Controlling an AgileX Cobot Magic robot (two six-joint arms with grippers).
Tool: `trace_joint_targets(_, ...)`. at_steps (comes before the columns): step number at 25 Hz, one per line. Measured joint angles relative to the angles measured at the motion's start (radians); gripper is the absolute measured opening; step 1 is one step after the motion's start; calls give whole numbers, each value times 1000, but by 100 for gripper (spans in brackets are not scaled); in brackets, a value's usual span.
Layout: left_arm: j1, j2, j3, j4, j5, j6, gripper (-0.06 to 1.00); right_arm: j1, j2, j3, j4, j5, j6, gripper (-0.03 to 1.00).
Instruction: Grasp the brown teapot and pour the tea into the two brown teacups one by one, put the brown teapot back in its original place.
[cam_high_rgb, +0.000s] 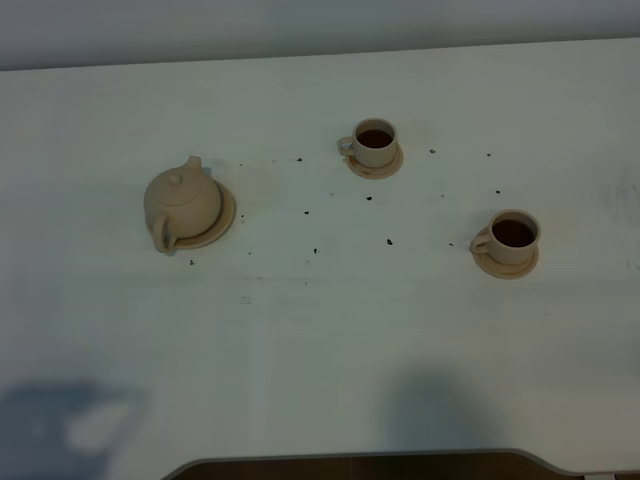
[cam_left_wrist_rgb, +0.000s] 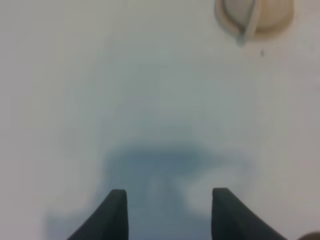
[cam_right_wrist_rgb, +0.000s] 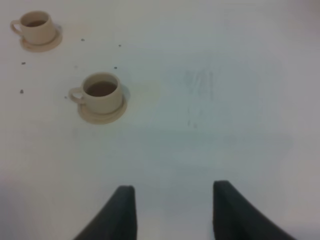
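Exterior high view: we see the brown teapot (cam_high_rgb: 183, 203) on its saucer (cam_high_rgb: 226, 222), both teacups (cam_high_rgb: 375, 142) (cam_high_rgb: 513, 235) full. Our left claw (cam_left_wrist_rgb: 169, 210), nearer, hangs open and empty, teapot ahead; right claw (cam_right_wrist_rgb: 172, 210) open too.

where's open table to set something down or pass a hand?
Widest bare stretch: the near half of the table, in front of everything. Also free: left of the brown teapot on its saucer, and the far right past the near teacup. The gap between teapot and far teacup is open but speckled with dark crumbs.
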Motion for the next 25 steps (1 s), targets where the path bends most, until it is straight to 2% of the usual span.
trace_joint_targets(8, 0, -144, 0, -6, 1, 5, 40, 0, 0, 0, 0, 0, 0, 38)
trace_joint_targets(25, 0, -145, 0, -6, 4, 9, 40, 0, 0, 0, 2, 0, 0, 38)
